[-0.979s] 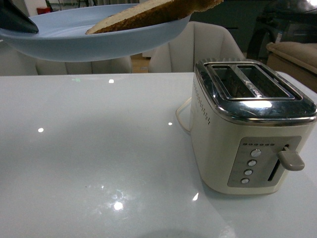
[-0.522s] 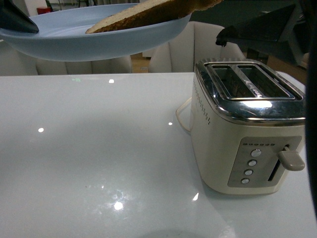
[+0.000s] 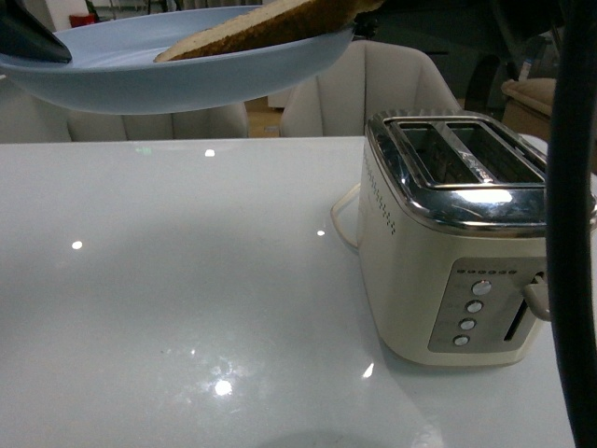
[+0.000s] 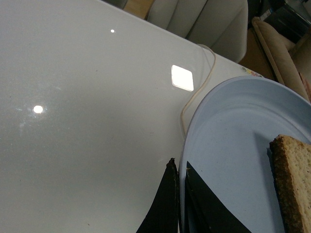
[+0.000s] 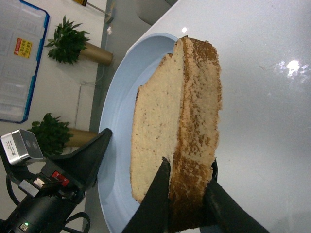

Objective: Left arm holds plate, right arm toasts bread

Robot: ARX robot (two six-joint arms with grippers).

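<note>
The pale blue plate point(image 3: 187, 79) hangs in the air at the upper left of the front view, above the white table. My left gripper point(image 4: 179, 163) is shut on its rim, one finger under it and one on top. The bread point(image 5: 180, 116), light brown with a darker crust, lies tilted across the plate point(image 5: 116, 116), and its far end point(image 3: 270, 23) sticks up past the rim. My right gripper point(image 5: 189, 162) is shut on the bread's crust end, a finger on each face. The right arm point(image 3: 571, 233) shows as a dark band at the right edge.
A cream toaster point(image 3: 448, 252) with a chrome top stands on the table's right side. Both slots are empty and its lever point(image 3: 536, 294) is up. Its cord point(image 4: 194, 92) loops on the table point(image 3: 187, 280). White chairs point(image 3: 373, 89) stand behind.
My right arm came in from the right, passed above the toaster and closed on the bread's raised end. The bread shifted slightly left. The plate and left gripper stayed still.
</note>
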